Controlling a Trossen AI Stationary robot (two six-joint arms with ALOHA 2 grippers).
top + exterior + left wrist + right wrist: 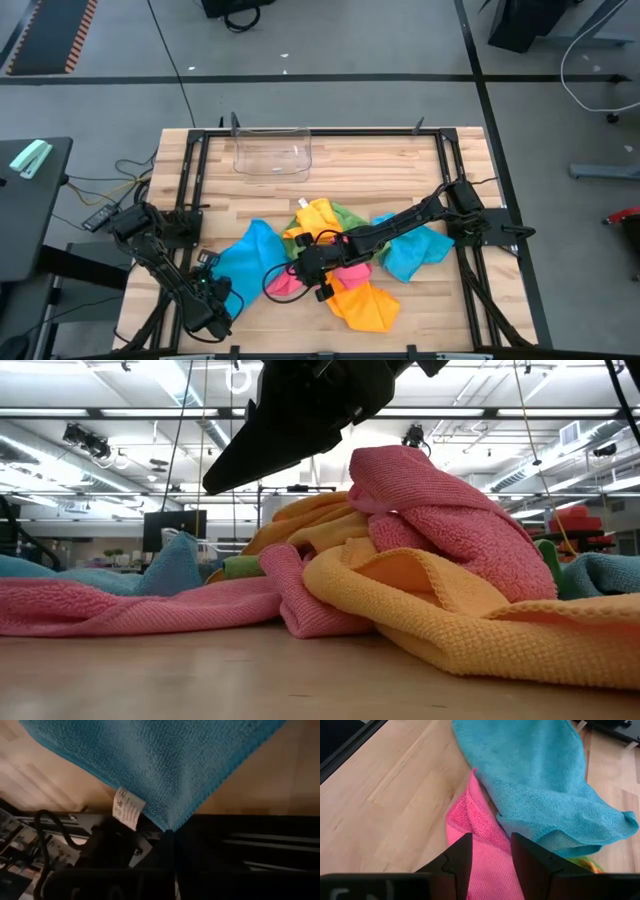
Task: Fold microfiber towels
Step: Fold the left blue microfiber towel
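**High view: left gripper pinching the blue towel corner**

High view: the left gripper (213, 303) is sitting at the table's (400, 165) front-left edge, closed on the near corner of the blue towel (248, 258). The right gripper (318, 283) is hovering over the pink towel (285, 281) in the middle pile, beside the orange towel (365, 303). A clear bin (272, 152) is standing at the far edge.

Low view: the pink towel (450, 525) is lying draped over the orange towel (470, 615).

Left wrist view: the blue towel's (160, 760) corner, with its white tag (127, 807), is being clamped between closed fingers.

Right wrist view: the fingers (457, 860) are standing apart, holding nothing, above the pink towel (480, 850).
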